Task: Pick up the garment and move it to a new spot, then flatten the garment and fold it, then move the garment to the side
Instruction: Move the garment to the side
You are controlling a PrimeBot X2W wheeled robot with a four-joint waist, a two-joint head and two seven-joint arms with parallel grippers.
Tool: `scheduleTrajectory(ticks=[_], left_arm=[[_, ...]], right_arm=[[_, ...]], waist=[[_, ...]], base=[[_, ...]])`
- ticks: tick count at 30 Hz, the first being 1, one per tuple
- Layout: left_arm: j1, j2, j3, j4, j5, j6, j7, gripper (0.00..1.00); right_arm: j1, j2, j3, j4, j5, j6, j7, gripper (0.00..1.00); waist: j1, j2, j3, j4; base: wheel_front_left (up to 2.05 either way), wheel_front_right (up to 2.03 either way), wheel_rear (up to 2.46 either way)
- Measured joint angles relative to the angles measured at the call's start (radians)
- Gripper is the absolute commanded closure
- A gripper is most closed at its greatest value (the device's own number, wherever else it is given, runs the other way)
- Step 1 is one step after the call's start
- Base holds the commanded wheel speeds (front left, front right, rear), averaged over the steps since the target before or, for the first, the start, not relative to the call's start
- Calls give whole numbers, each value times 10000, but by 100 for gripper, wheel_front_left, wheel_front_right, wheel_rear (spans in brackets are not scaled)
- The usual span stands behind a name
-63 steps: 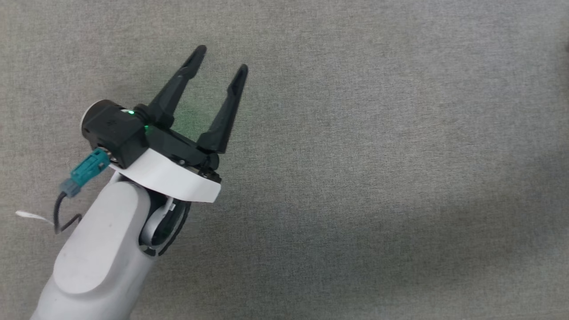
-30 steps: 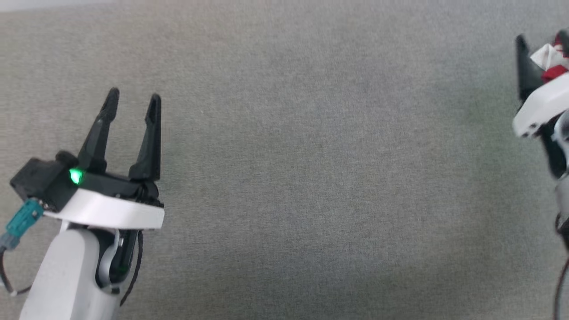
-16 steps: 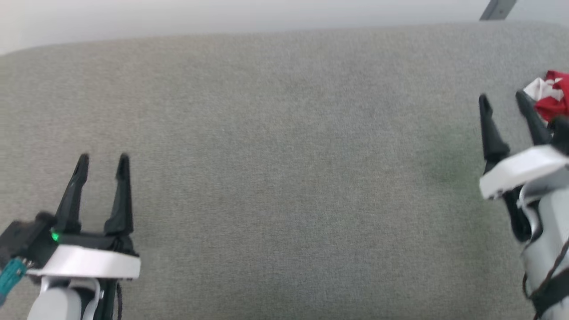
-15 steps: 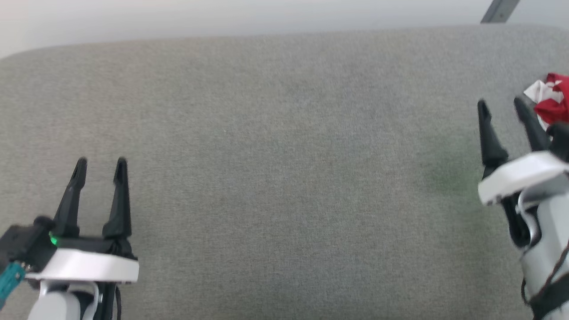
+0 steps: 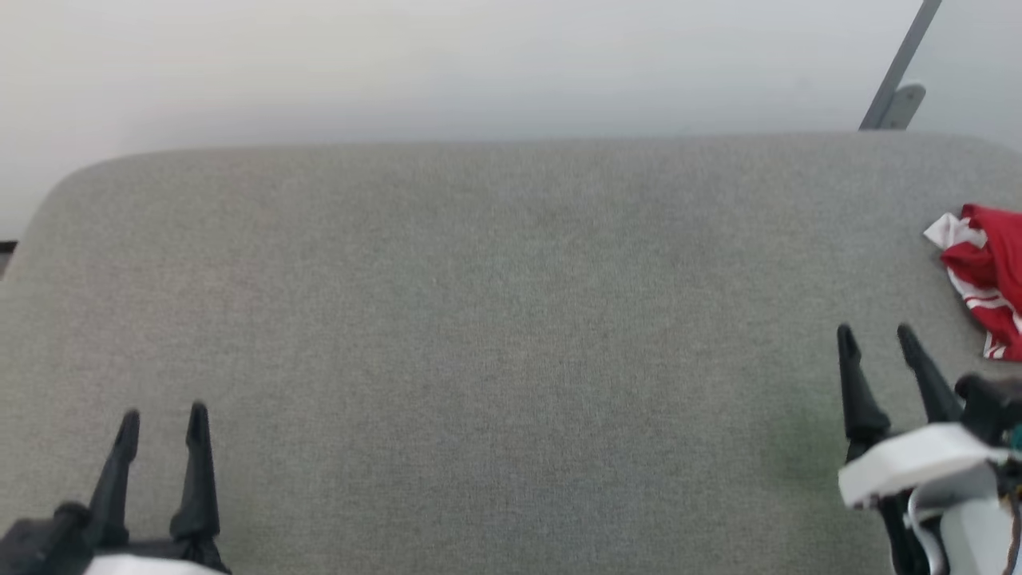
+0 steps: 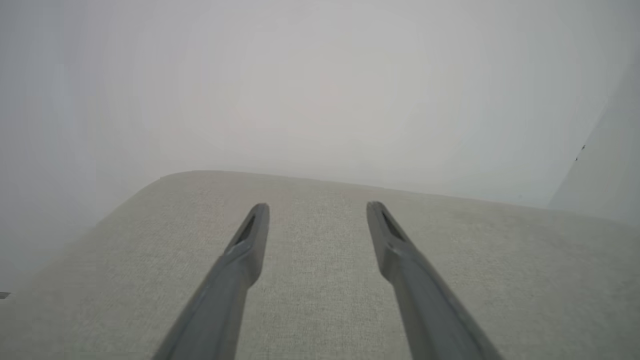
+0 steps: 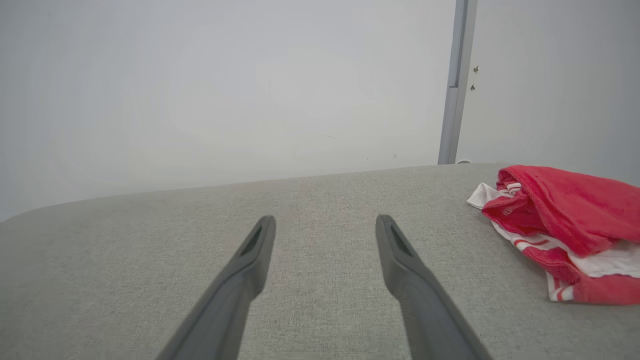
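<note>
The garment (image 5: 987,279) is a crumpled red jersey with white-and-red striped trim, lying at the right edge of the grey table (image 5: 495,303); part of it runs out of the head view. The right wrist view has the garment (image 7: 565,225) bunched up to the right of the fingers. My right gripper (image 5: 874,335) stands open and empty, just near and left of the garment, not touching it. My left gripper (image 5: 163,415) is open and empty at the table's near left. Both open pairs of fingers, the left gripper (image 6: 317,206) and the right gripper (image 7: 325,220), hover over bare fabric.
A pale wall (image 5: 447,64) rises behind the table's rounded far edge. A grey metal post (image 5: 898,72) stands at the far right, the post (image 7: 457,80) also behind the table in the right wrist view. The table's left corner (image 5: 56,192) curves off.
The head camera has tilted up, so the table's far edge and the wall came into view. Both grippers stay open; the right one has dropped back, away from the garment.
</note>
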Motion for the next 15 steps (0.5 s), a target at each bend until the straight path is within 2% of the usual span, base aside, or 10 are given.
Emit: scheduleTrajectory(ticks=[9, 15], left_arm=[[820, -249, 132, 13, -40, 0, 0, 0], [993, -284, 174, -29, -107, 0, 0, 0]], right_arm=[[1490, 548, -169, -1037, -257, 0, -25, 0], [1956, 792, -113, -1578, -332, 0, -27, 0]], waist=[[0, 0, -660, 62], [0, 0, -774, 17]], base=[[0, 0, 0], [0, 0, 0]])
